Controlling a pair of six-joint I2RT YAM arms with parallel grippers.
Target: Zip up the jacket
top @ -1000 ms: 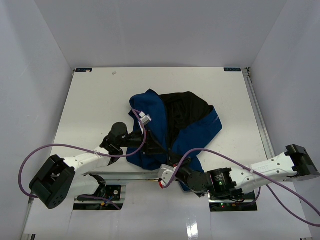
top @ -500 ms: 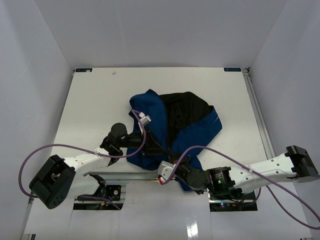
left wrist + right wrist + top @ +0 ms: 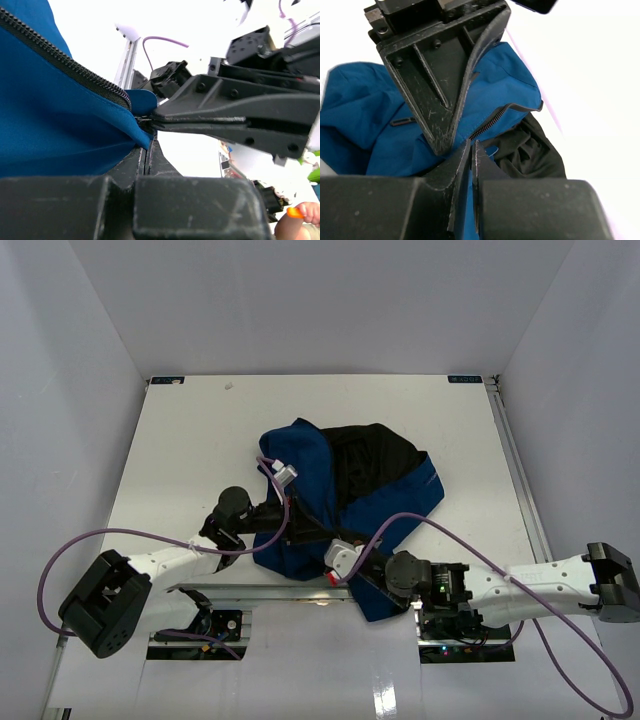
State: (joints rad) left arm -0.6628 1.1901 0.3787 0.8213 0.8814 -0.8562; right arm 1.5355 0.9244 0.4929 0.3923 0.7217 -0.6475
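Note:
The jacket (image 3: 310, 465) lies crumpled mid-table, royal blue with its black lining (image 3: 372, 458) turned up. My left gripper (image 3: 300, 532) is shut on the blue hem beside the lower end of the dark zipper (image 3: 65, 62). In the left wrist view its tips (image 3: 146, 147) pinch the fabric (image 3: 50, 125). My right gripper (image 3: 328, 552) comes in from the right with its jaws shut, and its tips (image 3: 154, 120) meet the zipper's end. In the right wrist view the right gripper (image 3: 473, 145) is closed on the blue edge just under the zipper (image 3: 490, 122), with the left gripper (image 3: 441, 147) right beside it.
A metal rail (image 3: 250, 590) runs along the table's near edge under both grippers. Purple cables (image 3: 130, 535) loop off each arm. White walls close in the table (image 3: 180, 440) on three sides, and a rail (image 3: 515, 470) lines its right edge.
The right arm has slid slightly forward beside the left gripper, and its jaws have closed at the zipper's end. The jacket's near hem has shifted slightly. The left gripper has held still.

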